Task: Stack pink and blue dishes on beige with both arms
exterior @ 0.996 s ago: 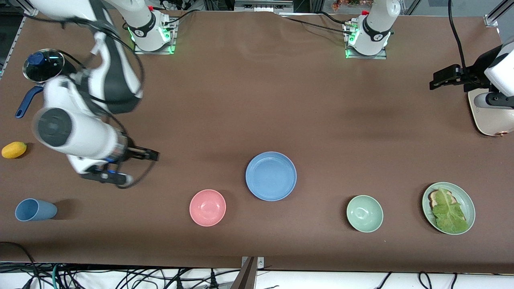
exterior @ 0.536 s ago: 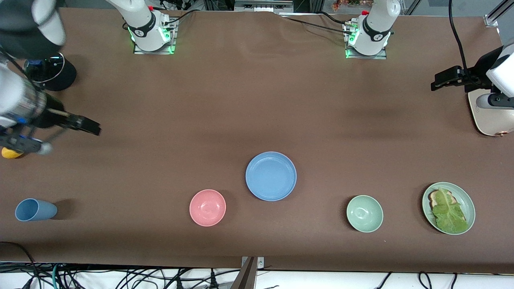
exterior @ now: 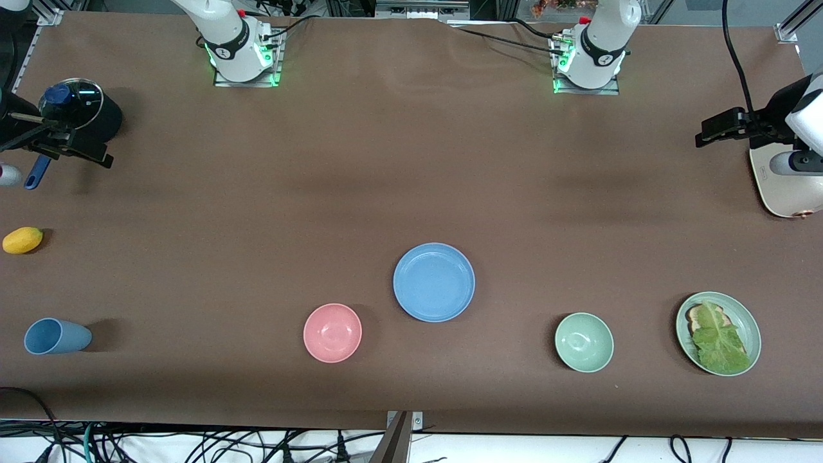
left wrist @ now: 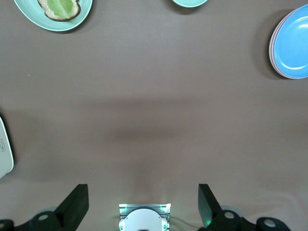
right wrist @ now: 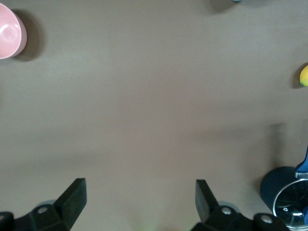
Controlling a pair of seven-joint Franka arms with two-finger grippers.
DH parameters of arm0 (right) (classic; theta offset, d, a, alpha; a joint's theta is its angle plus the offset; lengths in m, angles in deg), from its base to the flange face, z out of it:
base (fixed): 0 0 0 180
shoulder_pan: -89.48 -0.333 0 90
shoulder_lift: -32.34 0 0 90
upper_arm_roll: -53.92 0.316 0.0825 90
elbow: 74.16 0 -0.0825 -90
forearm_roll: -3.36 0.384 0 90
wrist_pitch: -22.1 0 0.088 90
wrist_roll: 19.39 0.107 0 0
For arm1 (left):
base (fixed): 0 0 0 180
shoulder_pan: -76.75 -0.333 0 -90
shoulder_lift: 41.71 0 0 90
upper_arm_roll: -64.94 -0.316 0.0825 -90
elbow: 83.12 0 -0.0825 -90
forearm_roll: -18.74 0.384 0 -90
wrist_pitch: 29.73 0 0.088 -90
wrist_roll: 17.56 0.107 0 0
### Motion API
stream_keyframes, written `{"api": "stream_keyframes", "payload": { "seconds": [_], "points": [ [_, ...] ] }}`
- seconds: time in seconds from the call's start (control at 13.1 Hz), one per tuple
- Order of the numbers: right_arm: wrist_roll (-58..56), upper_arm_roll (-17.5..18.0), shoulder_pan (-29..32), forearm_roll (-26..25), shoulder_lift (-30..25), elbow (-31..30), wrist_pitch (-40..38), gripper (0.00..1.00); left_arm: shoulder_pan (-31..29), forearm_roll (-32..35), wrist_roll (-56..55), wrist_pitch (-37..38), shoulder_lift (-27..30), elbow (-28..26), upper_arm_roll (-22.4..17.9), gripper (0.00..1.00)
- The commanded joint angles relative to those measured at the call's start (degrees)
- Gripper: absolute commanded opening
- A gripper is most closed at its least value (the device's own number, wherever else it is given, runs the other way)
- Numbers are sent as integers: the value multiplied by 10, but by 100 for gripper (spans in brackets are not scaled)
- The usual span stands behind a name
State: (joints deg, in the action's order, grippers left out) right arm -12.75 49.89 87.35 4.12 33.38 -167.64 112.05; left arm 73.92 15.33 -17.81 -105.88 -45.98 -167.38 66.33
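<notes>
While both arms sit pulled back at the table's two ends, the brown table (exterior: 411, 161) carries the dishes in a loose row nearer the front camera. Blue plate (exterior: 434, 281) lies mid-table, empty on top; in the left wrist view a pink rim (left wrist: 272, 50) shows just under its edge, so it rests on a pink plate, with the beige one under that. Pale green plate (exterior: 718, 333) at the left arm's end holds a bread slice (exterior: 697, 315) with a lettuce leaf (exterior: 720, 341) on it. Black pot (exterior: 80, 109) with a glass lid and blue knob stands at the right arm's end, contents cannot tell. Pale green bowl (exterior: 584, 342), empty, sits between blue plate and lettuce plate. Pink bowl (exterior: 332, 332), empty, just beside the blue plate, nearer the camera. Blue cup (exterior: 56, 336) lies on its side, empty. Lemon (exterior: 22, 240) sits between pot and cup. Left gripper (exterior: 710, 127) hangs over bare table beside a white appliance (exterior: 781, 186), jaws wide, holding nothing. Right gripper (exterior: 96, 157) is just beside the pot, jaws wide, nothing in them.
</notes>
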Motion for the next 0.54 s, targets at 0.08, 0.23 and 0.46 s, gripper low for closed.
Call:
{"api": "stream_keyframes", "payload": {
  "seconds": [0.08,0.23,0.46],
  "points": [
    [-7,24,20,-11,-29,-34,16,100,-2,29,8,-8,13,-14,6,100],
    [-7,25,23,-10,-24,-30,15,100,-2,29,9,-8,14,-14,8,100],
    [-8,26,28,-10,-22,-26,12,100,-1,28,9,-8,14,-13,8,100]
  ]
}}
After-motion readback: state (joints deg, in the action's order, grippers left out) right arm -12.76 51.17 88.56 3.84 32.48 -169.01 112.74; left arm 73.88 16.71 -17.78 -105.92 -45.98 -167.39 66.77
